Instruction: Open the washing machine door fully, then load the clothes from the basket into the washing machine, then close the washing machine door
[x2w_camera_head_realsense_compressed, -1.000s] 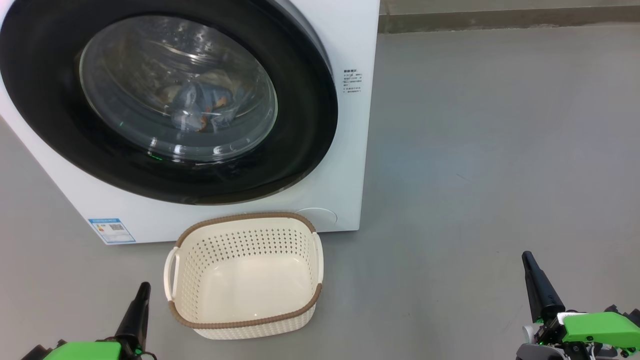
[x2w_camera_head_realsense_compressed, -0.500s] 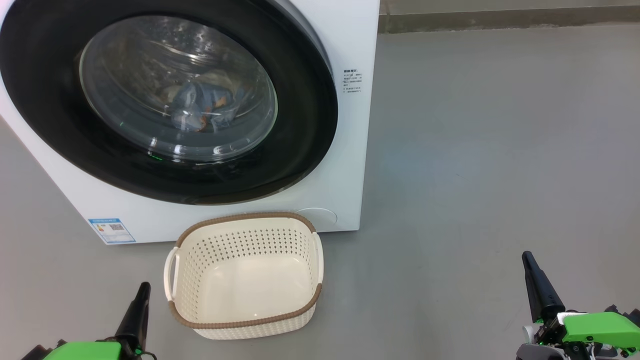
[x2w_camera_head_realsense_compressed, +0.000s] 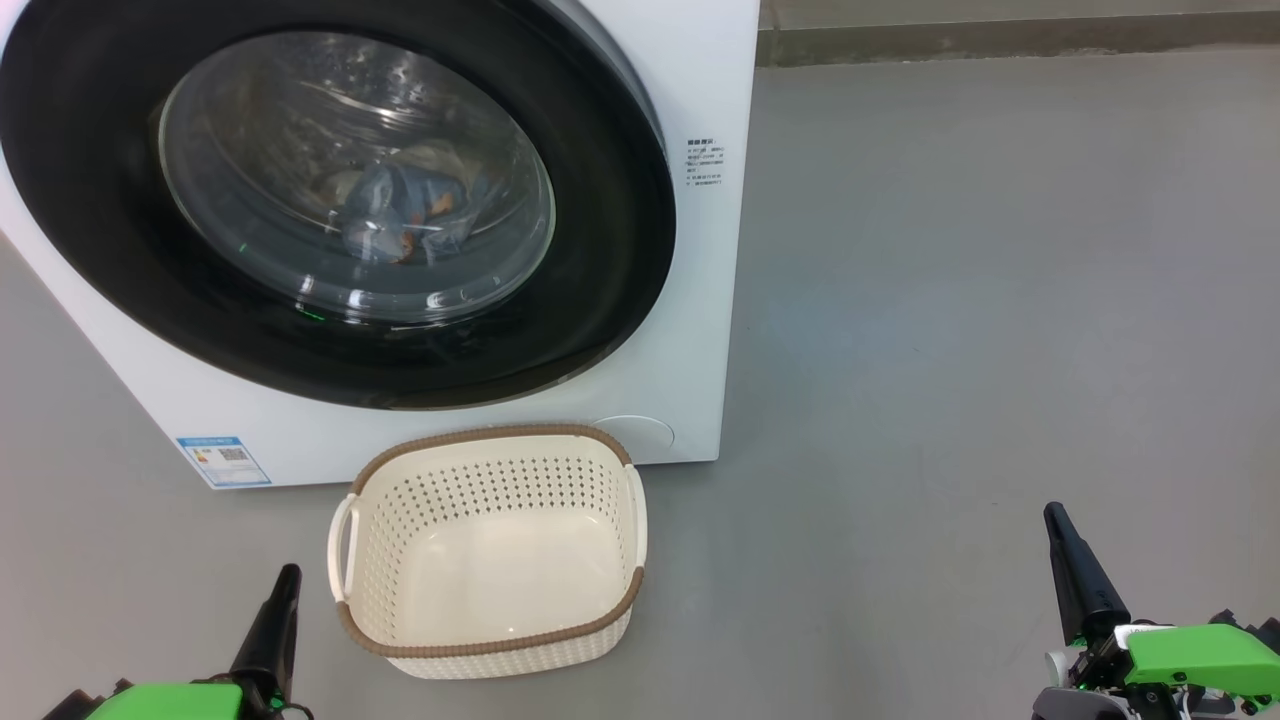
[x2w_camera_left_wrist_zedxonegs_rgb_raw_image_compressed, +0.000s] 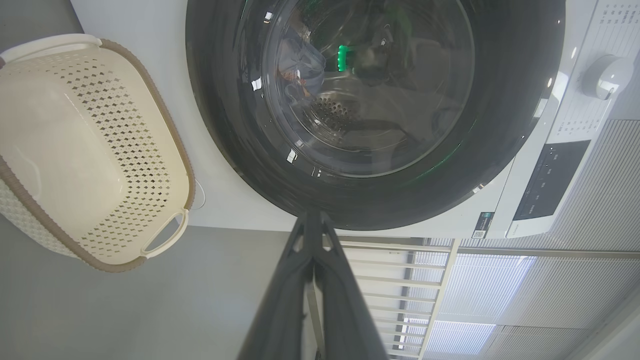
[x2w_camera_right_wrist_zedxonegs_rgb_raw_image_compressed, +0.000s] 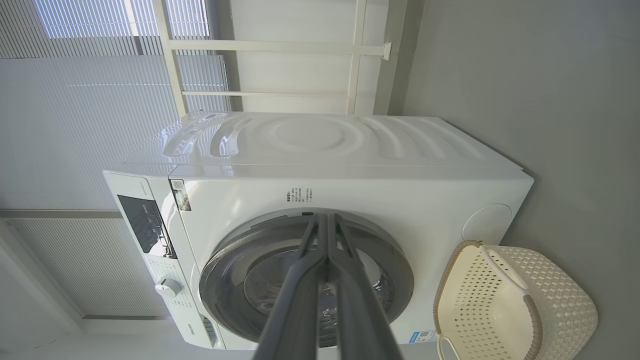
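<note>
**A:** Where was the washing machine door (x2w_camera_head_realsense_compressed: 300, 150)?

**B:** Shut flush against the washing machine (x2w_camera_head_realsense_compressed: 690, 300). The clothes (x2w_camera_head_realsense_compressed: 400, 215) lay behind its glass, and the basket (x2w_camera_head_realsense_compressed: 490, 436) stood bare just in front.

**A:** How would it handle?

**B:** Heavy, stiff and slippery, I'd judge. Its right rim looked like the place to hook, though no handle showed clearly. The left gripper (x2w_camera_head_realsense_compressed: 288, 580) and right gripper (x2w_camera_head_realsense_compressed: 1056, 525) had their fingers pressed together on nothing, high over the floor (x2w_camera_head_realsense_compressed: 950, 350), well apart from it.
</note>
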